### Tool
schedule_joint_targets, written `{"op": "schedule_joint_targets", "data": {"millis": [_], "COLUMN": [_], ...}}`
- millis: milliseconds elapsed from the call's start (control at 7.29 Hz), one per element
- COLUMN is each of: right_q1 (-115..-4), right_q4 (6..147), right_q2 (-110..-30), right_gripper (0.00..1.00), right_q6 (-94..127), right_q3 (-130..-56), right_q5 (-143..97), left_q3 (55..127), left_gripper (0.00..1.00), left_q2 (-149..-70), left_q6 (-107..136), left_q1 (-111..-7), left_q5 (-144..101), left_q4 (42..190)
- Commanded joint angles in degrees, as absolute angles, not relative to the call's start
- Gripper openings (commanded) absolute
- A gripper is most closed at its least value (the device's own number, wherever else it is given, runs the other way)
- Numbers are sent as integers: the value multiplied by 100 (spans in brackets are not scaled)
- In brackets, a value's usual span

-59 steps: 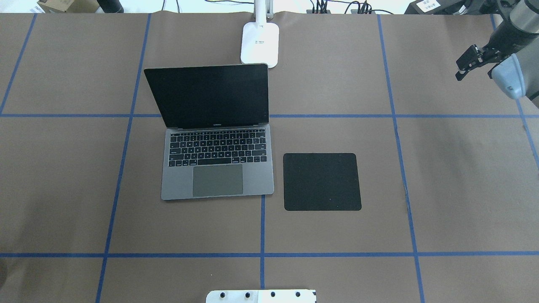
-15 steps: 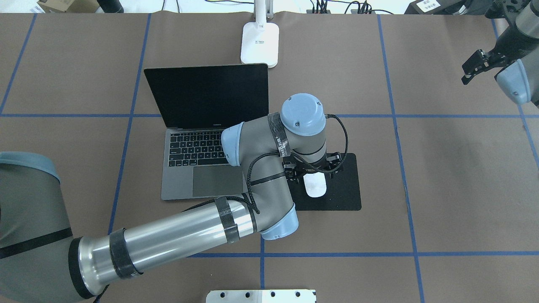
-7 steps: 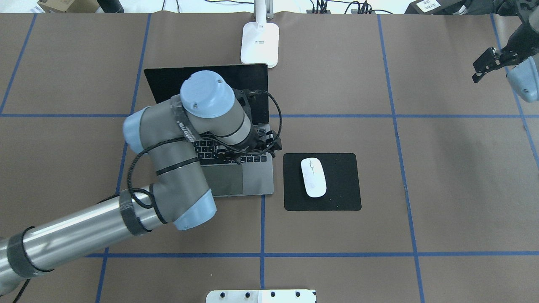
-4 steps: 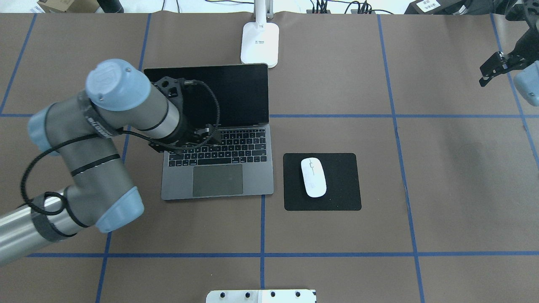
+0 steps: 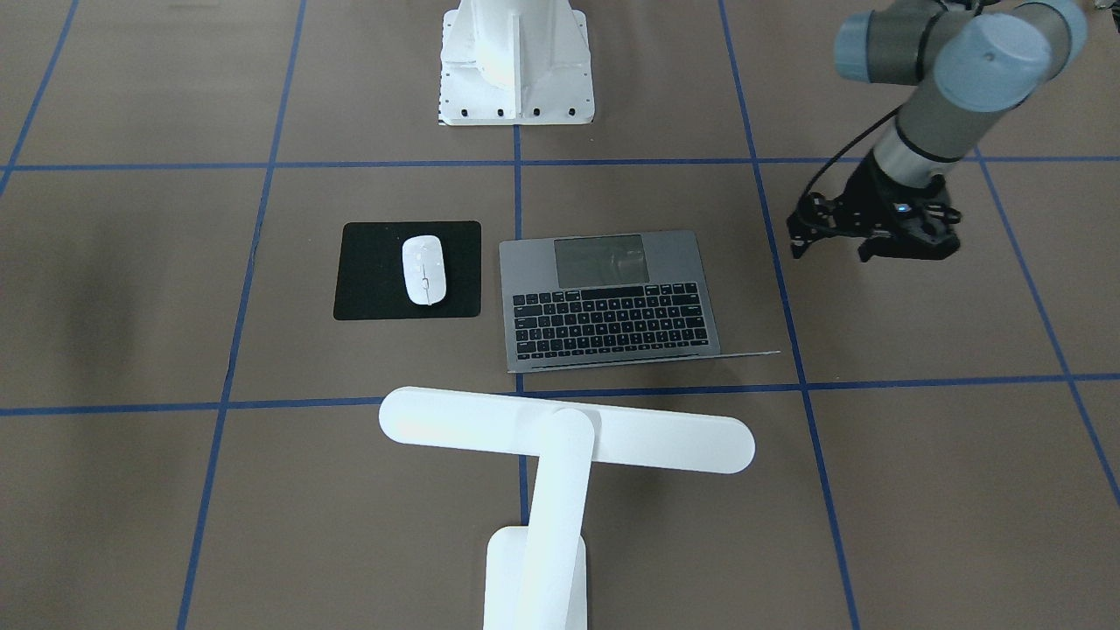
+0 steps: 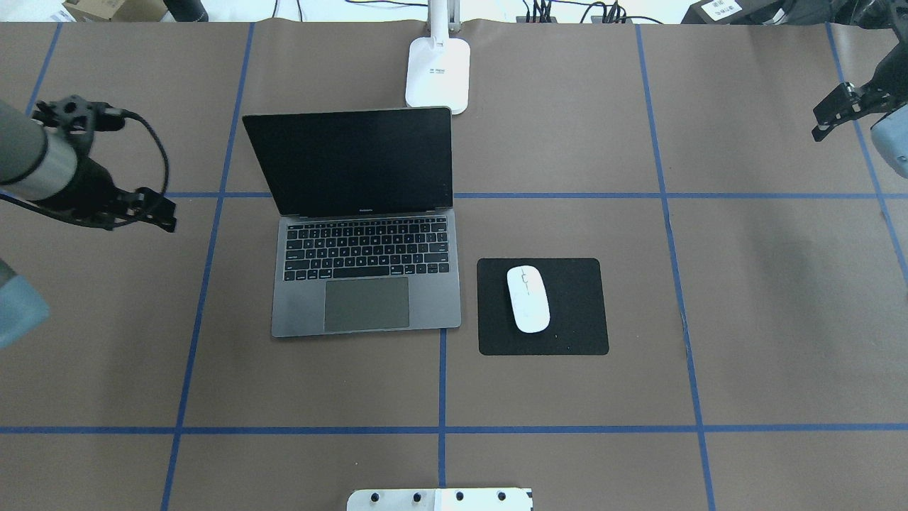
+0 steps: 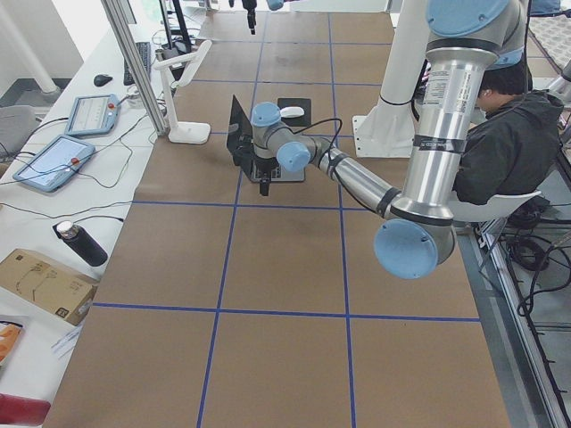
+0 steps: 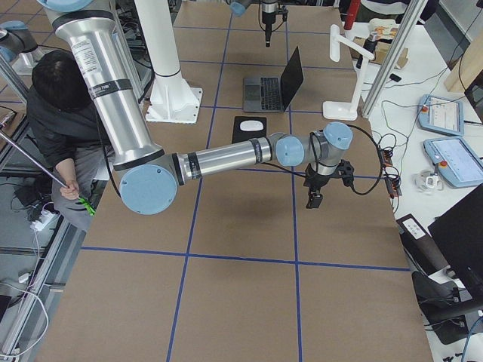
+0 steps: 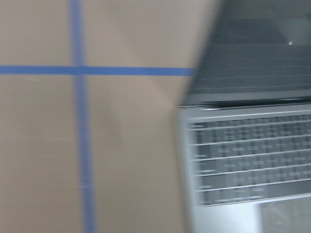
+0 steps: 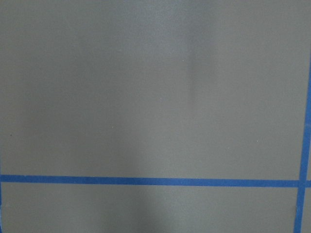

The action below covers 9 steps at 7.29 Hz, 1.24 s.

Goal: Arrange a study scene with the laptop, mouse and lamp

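The laptop [image 6: 365,284] stands open at mid-table, screen dark; it also shows in the front view [image 5: 612,297]. The white mouse [image 6: 528,299] lies on the black mat [image 6: 574,333] right of the laptop, also seen in the front view [image 5: 424,270]. The lamp's base [image 6: 438,71] stands behind the laptop, and its bar head [image 5: 567,430] hangs clear of the laptop. My left gripper [image 6: 152,213] hangs empty over bare table left of the laptop and looks open [image 5: 831,249]. My right gripper [image 6: 833,117] hovers at the far right edge, its jaws unclear.
The white robot pedestal [image 5: 516,70] stands at the near edge. Blue tape lines cross the brown table cover. A seated person [image 7: 508,134] is beside the robot base. Tablets [image 7: 53,160], a bottle and a box lie on the side bench beyond the table.
My left arm set the mouse on the mat, let go, then swept left across the laptop to the table's left side. My right gripper drifted slightly right.
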State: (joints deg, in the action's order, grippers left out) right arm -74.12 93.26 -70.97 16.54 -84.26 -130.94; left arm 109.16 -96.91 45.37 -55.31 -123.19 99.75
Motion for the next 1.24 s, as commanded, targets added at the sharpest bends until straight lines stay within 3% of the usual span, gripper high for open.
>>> {"op": "schedule_joint_targets", "data": {"millis": [0, 275, 1098], "right_q1": [-7618, -7996, -8630], "right_q4": [9202, 9193, 8719], "right_q2": [-7294, -7539, -8716], "right_gripper": [99, 99, 99], "right_q6": [1652, 1582, 1564], "right_q3": [-8490, -8499, -8736], "right_q5": [-13060, -13532, -13632], "left_q3": [10087, 9083, 8666], "left_gripper": [100, 100, 100], "left_q2": [-9387, -9413, -9325], "left_q6": [3172, 995, 721], "left_q1": [-6953, -7977, -8543], "left_q5": [-12470, -13086, -13034], "left_q4": [9949, 10010, 10028]}}
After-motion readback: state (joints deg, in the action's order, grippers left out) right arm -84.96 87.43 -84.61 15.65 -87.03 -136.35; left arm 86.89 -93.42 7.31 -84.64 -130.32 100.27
